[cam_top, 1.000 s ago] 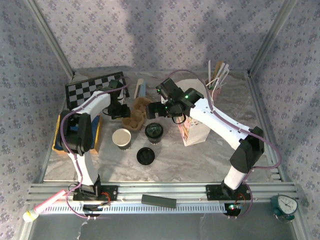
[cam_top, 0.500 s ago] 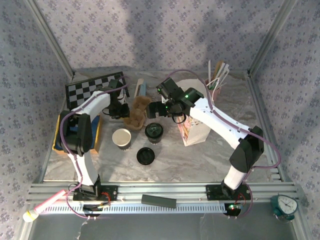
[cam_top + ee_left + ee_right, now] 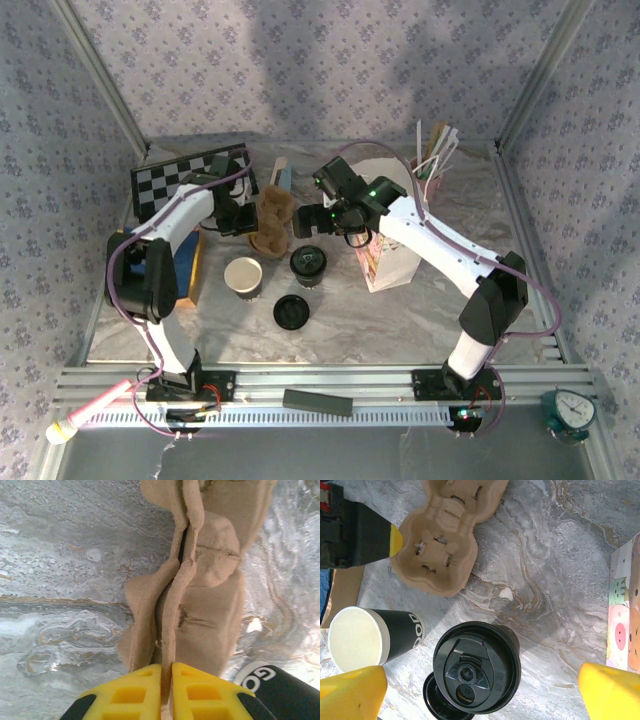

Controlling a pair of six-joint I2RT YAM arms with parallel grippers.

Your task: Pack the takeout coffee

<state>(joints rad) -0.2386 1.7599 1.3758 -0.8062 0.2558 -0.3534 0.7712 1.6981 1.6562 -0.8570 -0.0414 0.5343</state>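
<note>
On the marbled counter, the brown pulp cup carrier is pinched at its rim by the left gripper, whose yellow fingers are pressed onto the thin wall. The takeout coffee, lidded and upright, is seen just in front of the carrier, beside the lidless cup. The right gripper is held spread wide above its lid. The carrier is judged to be steadied for loading. Next, a descent around the cup and a firm closing below the lid are called for.

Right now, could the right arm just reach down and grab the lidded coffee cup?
Probably yes. The right gripper hangs open above the takeout coffee, a finger to each side, nothing between. The lidless cup and loose lid sit close by.
</note>
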